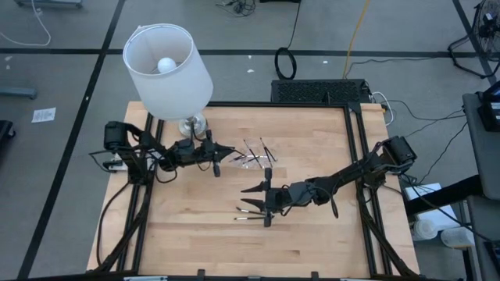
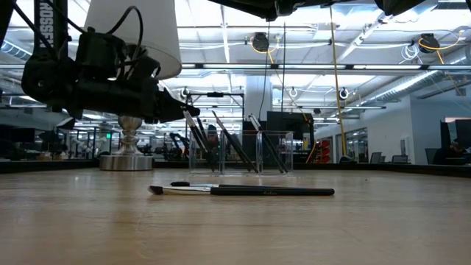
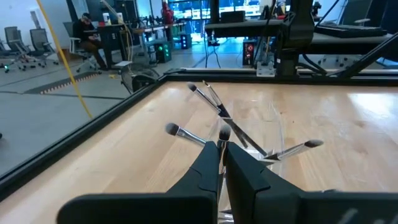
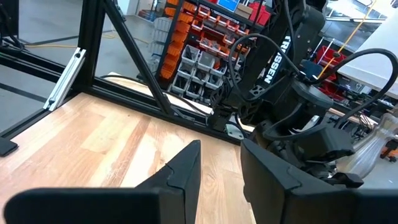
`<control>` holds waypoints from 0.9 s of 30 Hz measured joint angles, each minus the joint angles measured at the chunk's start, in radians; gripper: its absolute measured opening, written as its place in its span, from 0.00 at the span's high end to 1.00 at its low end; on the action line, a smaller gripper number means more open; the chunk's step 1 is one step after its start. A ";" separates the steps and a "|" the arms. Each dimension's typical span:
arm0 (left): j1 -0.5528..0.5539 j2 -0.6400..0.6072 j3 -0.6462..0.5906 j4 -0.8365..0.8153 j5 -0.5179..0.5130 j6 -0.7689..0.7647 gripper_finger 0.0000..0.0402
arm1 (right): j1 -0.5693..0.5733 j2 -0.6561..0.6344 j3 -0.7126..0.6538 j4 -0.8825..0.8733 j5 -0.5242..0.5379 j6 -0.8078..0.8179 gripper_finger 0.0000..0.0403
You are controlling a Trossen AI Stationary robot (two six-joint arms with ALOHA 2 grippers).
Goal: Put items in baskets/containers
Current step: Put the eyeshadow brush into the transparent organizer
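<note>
Right hand (image 1: 251,190) part-open, empty, over loose makeup brushes (image 1: 248,211) on desk (image 1: 195,242). Left hand (image 1: 226,152) closed beside clear tray (image 1: 254,160), apparently pinching a brush. Several brushes already in tray. Placing step; next move likely open left hand, release brush into tray.

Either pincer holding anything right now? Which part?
Left pincer is shut on a brush, gripping its handle just below the bristle head. Right pincer is open, nothing between its fingers.
</note>
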 joint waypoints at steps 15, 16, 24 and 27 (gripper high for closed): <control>0.001 -0.001 0.000 -0.021 -0.015 0.006 0.94 | 0.000 0.000 0.000 0.000 0.000 -0.001 0.75; 0.001 -0.001 0.000 -0.021 -0.016 0.005 0.93 | 0.000 0.000 0.000 0.000 0.000 -0.002 0.75; 0.001 0.000 -0.001 -0.043 -0.018 0.005 0.85 | 0.000 0.000 0.000 0.000 0.000 -0.001 0.75; 0.001 0.000 -0.001 -0.043 -0.013 0.025 0.83 | 0.000 0.000 0.000 0.000 0.000 -0.001 0.75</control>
